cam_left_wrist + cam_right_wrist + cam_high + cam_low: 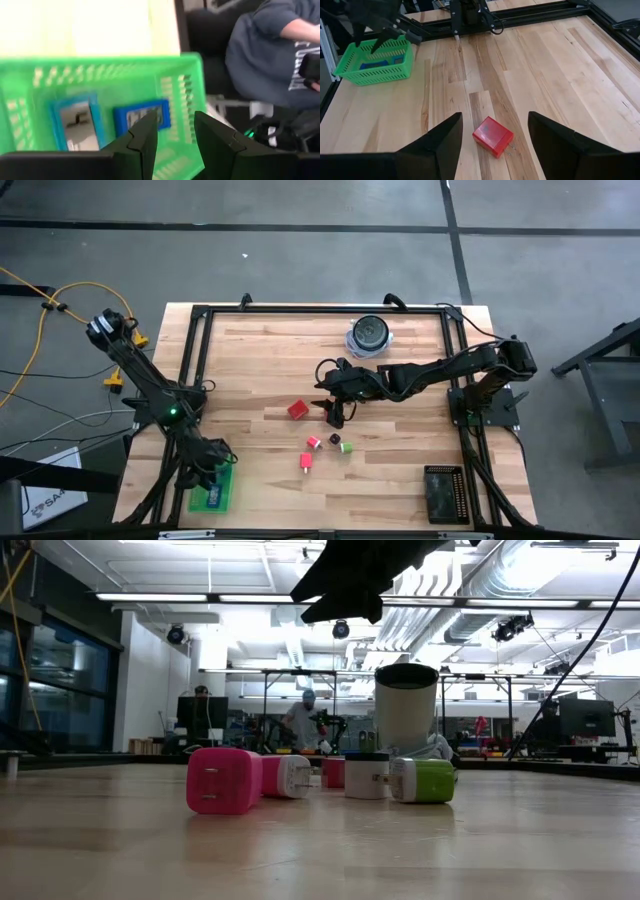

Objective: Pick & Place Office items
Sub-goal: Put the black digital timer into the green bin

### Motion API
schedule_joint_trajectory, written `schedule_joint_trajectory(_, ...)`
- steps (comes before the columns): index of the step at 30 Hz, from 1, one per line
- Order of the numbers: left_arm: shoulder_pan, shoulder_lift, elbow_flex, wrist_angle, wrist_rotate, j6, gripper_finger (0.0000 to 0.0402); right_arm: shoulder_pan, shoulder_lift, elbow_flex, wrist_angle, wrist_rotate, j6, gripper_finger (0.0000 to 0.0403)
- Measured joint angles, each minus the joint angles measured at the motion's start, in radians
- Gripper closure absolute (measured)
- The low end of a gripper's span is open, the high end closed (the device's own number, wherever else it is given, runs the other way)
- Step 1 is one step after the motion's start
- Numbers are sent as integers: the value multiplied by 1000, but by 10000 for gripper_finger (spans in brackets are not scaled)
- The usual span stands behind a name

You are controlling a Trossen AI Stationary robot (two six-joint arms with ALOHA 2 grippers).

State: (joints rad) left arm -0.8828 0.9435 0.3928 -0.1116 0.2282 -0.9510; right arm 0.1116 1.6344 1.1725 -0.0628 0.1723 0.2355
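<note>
Right tool [492, 131], jaws spread, hangs above and to the right of the red block [492, 135] lying flat on the desk [560, 65] at its six o'clock; descending off-centre, one finger could nudge it askew, while left tool [172, 137], slightly parted and empty, moves over the green basket [185, 75]

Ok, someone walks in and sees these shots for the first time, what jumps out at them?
Probably the red block near some small plugs on the wooden table, with the right gripper open above and to the right of it near the middle. Next, the bright green basket at the table's near left corner, where the left gripper moves over two blue items lying inside.
</note>
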Motion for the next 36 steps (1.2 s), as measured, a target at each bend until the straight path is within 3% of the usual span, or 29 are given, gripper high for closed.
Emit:
schedule_joint_trajectory(26,546,-11,63,5,-81,482,277,0,0,0,0,0,0,190)
schedule_joint_trajectory(36,688,-11,64,98,-242,714,277,0,0,0,0,0,0,190)
